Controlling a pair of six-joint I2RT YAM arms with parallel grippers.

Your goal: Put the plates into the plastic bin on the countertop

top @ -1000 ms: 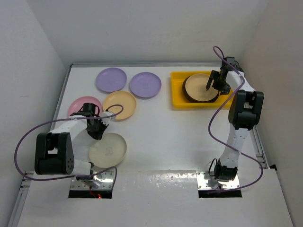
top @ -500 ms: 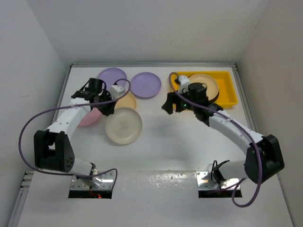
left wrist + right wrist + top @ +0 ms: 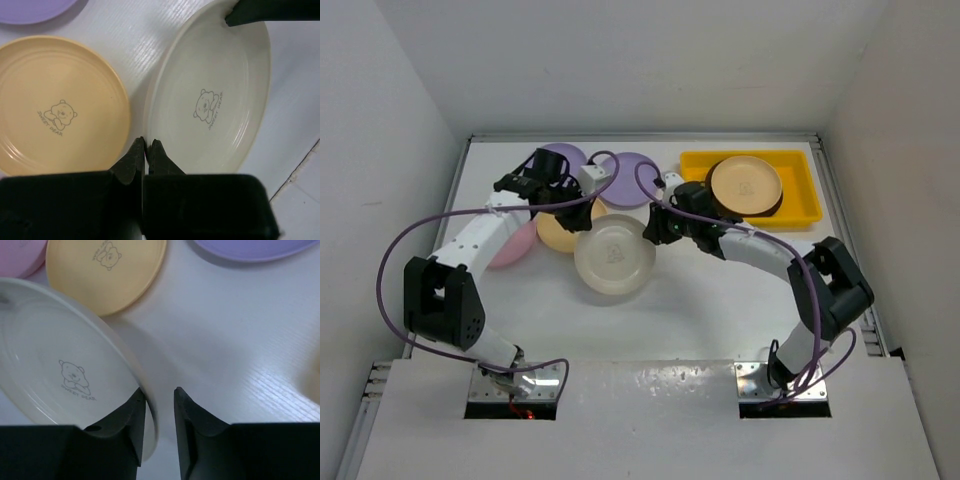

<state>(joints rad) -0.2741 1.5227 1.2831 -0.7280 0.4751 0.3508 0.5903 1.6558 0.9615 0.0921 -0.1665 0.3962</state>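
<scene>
A cream plate [image 3: 614,255] hangs tilted over the white countertop [image 3: 700,300] at its middle. My left gripper [image 3: 582,222] is shut on the plate's left rim; in the left wrist view its tips [image 3: 146,142] pinch the cream plate [image 3: 215,100]. My right gripper [image 3: 655,228] straddles the opposite rim. In the right wrist view the right gripper [image 3: 159,395] is open, with the cream plate [image 3: 55,370] against one finger and a gap to the other. The yellow plastic bin [image 3: 695,165] at the back right holds a pale orange plate [image 3: 745,185] on a dark one.
On the countertop to the left lie a yellow-orange plate [image 3: 555,232], a pink plate [image 3: 510,245] and two lilac plates [image 3: 560,158] [image 3: 635,170], partly under the arms. Purple cables loop over both arms. Walls close in the back and sides.
My left arm carried the cream plate rightward to the middle. My right arm left the bin, swung left to the plate's far rim, and its jaws narrowed around it.
</scene>
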